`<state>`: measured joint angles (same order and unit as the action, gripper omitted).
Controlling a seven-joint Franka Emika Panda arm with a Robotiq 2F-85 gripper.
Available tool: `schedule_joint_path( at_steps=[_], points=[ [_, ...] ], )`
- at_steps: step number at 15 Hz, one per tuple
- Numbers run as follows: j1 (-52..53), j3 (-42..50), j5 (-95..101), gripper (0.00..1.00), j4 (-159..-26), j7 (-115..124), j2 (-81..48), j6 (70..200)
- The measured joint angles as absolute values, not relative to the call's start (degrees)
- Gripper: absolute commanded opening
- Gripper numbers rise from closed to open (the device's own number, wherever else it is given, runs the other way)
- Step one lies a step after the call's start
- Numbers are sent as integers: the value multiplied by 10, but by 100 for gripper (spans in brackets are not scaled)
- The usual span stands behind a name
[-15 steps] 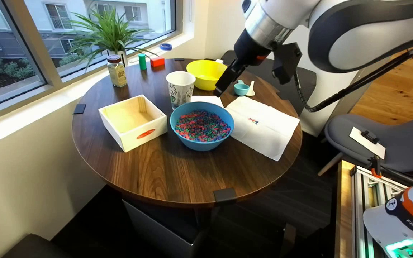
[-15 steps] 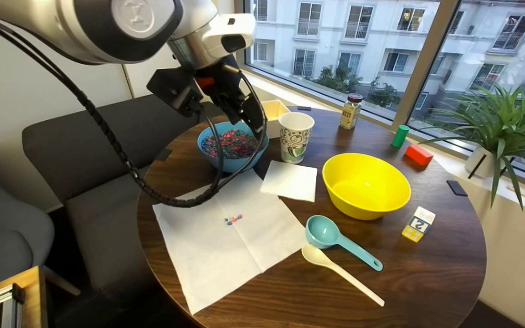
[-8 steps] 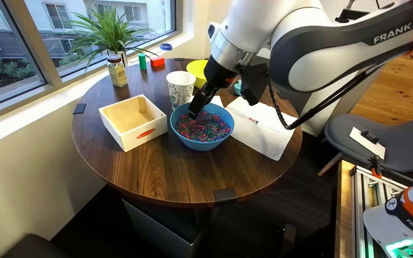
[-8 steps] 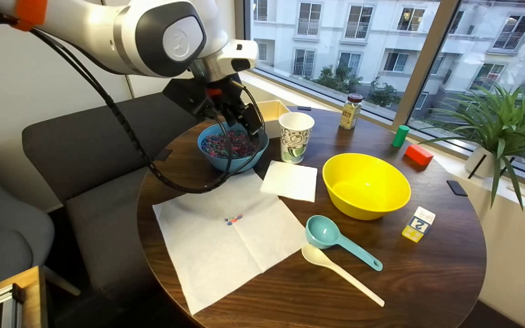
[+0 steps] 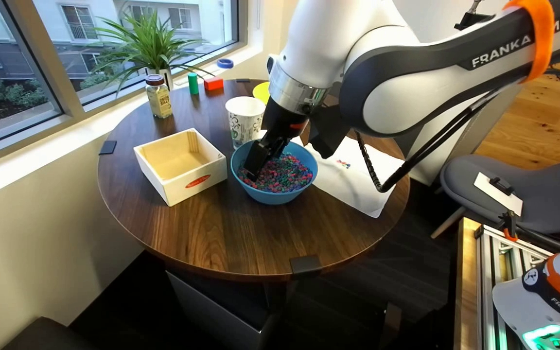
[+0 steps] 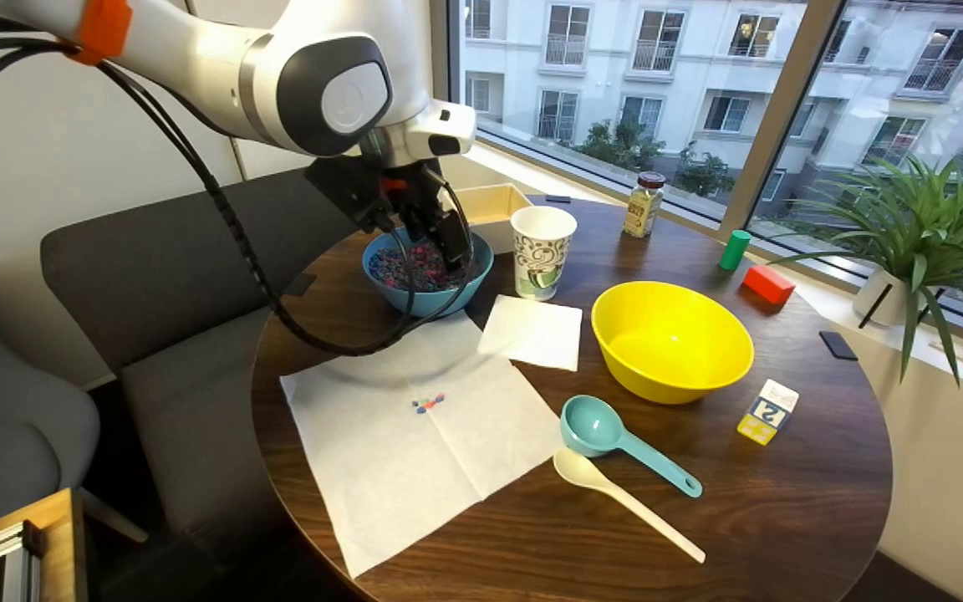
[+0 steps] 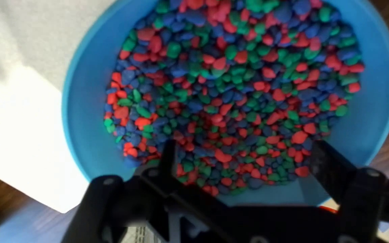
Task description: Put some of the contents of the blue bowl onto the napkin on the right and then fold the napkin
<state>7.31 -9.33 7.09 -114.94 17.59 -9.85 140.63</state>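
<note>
My pincer (image 7: 245,148) is unclenched, fingers (image 7: 333,165) spread wide and pointing down inside the blue bowl (image 7: 86,84); I cannot tell whether the tips touch the bits (image 7: 235,91), a red, green and blue layer across the bowl's floor. Next outward, the large napkin (image 6: 389,468): flat, unfolded, creased, with a small cluster (image 6: 429,404) of the same bits near its middle; one corner reaches the bowl, and I cannot tell whether it runs underneath. A small napkin (image 6: 532,334) laps its edge. Paper cup (image 6: 542,251), upright, just beside the bowl; near the bowl too, a pale wooden box (image 5: 180,190) with a red mark on its side. Farther across the table (image 5: 212,228) I note a yellow bowl (image 6: 672,339), a blue-green scoop (image 6: 592,425) lying beside a cream spoon (image 6: 632,506), a toy block (image 6: 768,412) marked 2, a red block (image 6: 768,284) near a standing green cylinder (image 6: 735,249), and a jar (image 6: 643,209) with a dark lid. Table: round, dark brown, grain running in long streaks, black tabs (image 5: 305,265) at the rim. Beyond it, the room: a large window (image 6: 787,117) with a pale building (image 6: 598,82) and shrubs (image 6: 624,146) outside, a potted plant (image 6: 933,226) by the sill (image 5: 27,165), a cream wall (image 5: 27,228) below. A dark grey bench (image 6: 197,267) stands by the table in front of a pale wall (image 6: 30,150); a grey chair (image 5: 552,184) stands apart from it. Floor (image 5: 362,287) reads black under the table, light planks (image 5: 547,121) farther off.
</note>
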Motion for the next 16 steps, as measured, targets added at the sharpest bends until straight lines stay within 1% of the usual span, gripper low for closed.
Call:
schedule_joint_path(
  at_steps=[4,6,9,10,12,13,16],
  points=[
    [77,-87,69,42,-1142,176,-112,1393],
    [78,-83,69,28,-1138,177,-112,1385],
    [79,-79,69,4,-1132,177,-113,1376],
    [81,-78,69,0,-1131,178,-113,1375],
    [83,-78,70,0,-1129,179,-113,1375],
    [84,-78,70,2,-1128,179,-113,1375],
    [85,-77,72,2,-1127,179,-113,1375]
  ],
)
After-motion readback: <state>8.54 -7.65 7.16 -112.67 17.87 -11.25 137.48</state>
